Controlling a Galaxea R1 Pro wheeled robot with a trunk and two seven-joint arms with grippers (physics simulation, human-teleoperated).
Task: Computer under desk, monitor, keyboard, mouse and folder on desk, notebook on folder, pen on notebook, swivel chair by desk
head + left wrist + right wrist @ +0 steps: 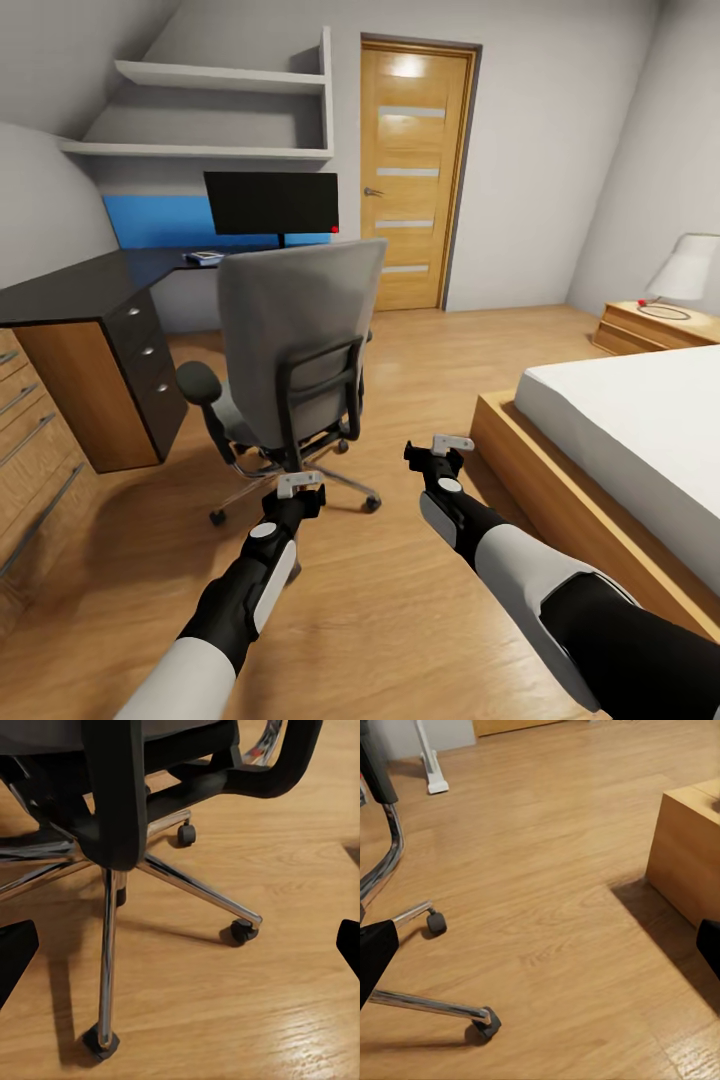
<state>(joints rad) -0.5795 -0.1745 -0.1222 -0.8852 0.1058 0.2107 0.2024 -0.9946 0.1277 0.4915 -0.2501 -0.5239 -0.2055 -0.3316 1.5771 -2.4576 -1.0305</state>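
1. Swivel chair — grey backrest turned toward the camera, chrome star base on the wood floor, standing just in front of the desk, not tucked against it.
2. Desk — glossy black L-shaped top, three-drawer unit with silver knobs at its near end.
3. Monitor — upright on the far run of the desk, black screen facing the room.
4. Small flat item on the desk left of the monitor stand; too small to identify.
5. Left gripper — low, just behind the chair base; fingers spread wide, nothing between them.
6. Right gripper — over bare floor between chair and bed; jaws wide apart, empty.
7. Oak door shut, behind.
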